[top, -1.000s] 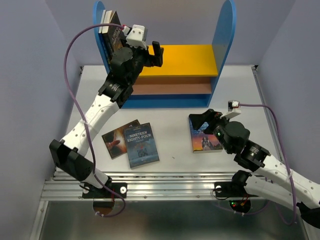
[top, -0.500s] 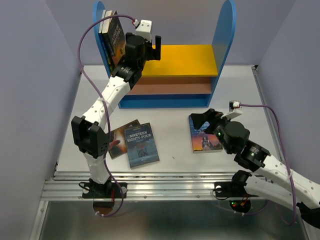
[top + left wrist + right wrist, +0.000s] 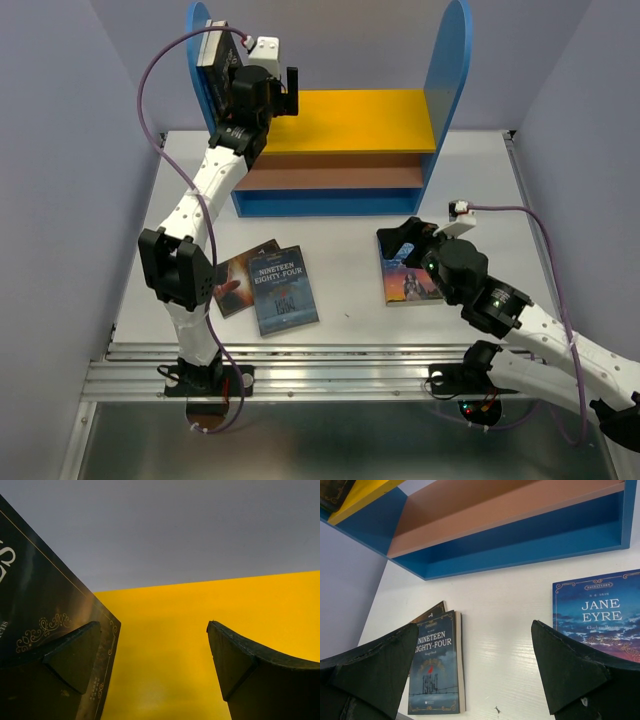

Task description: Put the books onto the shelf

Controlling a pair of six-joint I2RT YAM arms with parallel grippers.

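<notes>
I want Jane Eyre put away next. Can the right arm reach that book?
Probably yes. The right gripper is open close by the Jane Eyre book, which lies flat with nothing on top.

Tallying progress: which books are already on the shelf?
Two books, standing against the shelf's left panel on the yellow board; the other three lie flat on the table.

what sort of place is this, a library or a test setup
Probably a lab test bench: left arm and right arm bolted at the edge of a white table, plain grey walls around it, and a small blue-and-yellow shelf.
</notes>
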